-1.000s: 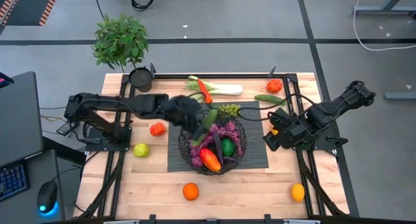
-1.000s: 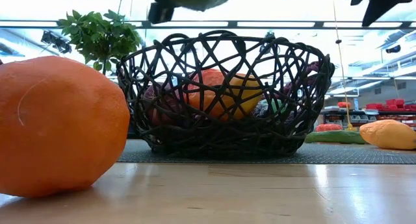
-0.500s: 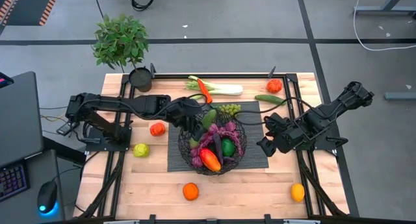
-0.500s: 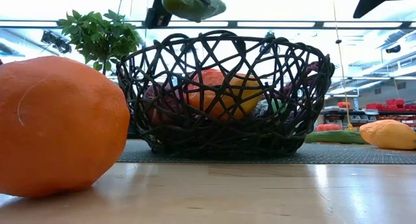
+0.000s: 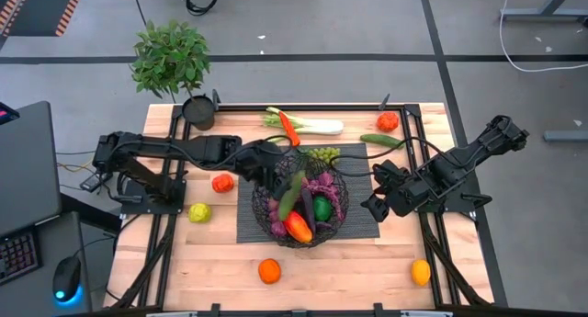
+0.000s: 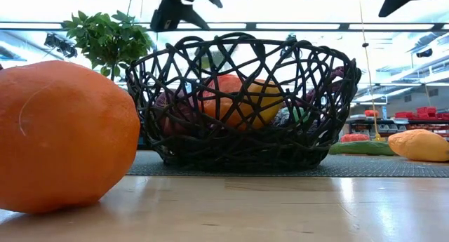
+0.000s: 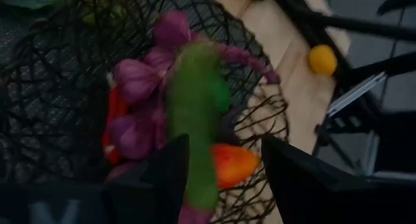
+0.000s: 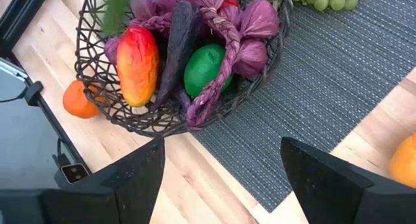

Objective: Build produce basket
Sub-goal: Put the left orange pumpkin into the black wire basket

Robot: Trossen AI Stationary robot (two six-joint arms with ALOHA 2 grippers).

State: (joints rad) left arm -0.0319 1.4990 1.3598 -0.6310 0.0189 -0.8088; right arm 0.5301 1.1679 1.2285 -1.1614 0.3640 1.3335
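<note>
The black wire basket (image 5: 333, 184) stands on a dark mat (image 5: 360, 220) at mid-table, with purple, green and orange-red produce in it. A green cucumber (image 5: 292, 192) lies slanted on top of that produce, blurred in the left wrist view (image 7: 195, 126). My left gripper (image 5: 275, 173) hangs open above the basket's far left rim, and its fingers (image 7: 170, 164) touch nothing. My right gripper (image 5: 372, 205) hovers open over the mat, just right of the basket (image 8: 104, 107).
Loose produce lies around the mat: an orange (image 5: 268, 270), a yellow fruit (image 5: 420, 272), a tomato (image 5: 222, 182), a yellow-green fruit (image 5: 199, 211), grapes (image 5: 323, 154), a leek (image 5: 317, 127), a second cucumber (image 5: 380, 141). A potted plant (image 5: 175, 60) stands at the far left corner.
My left gripper has opened and let go of the green cucumber. The cucumber has dropped from between the fingers into the basket and now lies on the other produce. My right gripper has tipped a little toward the basket.
</note>
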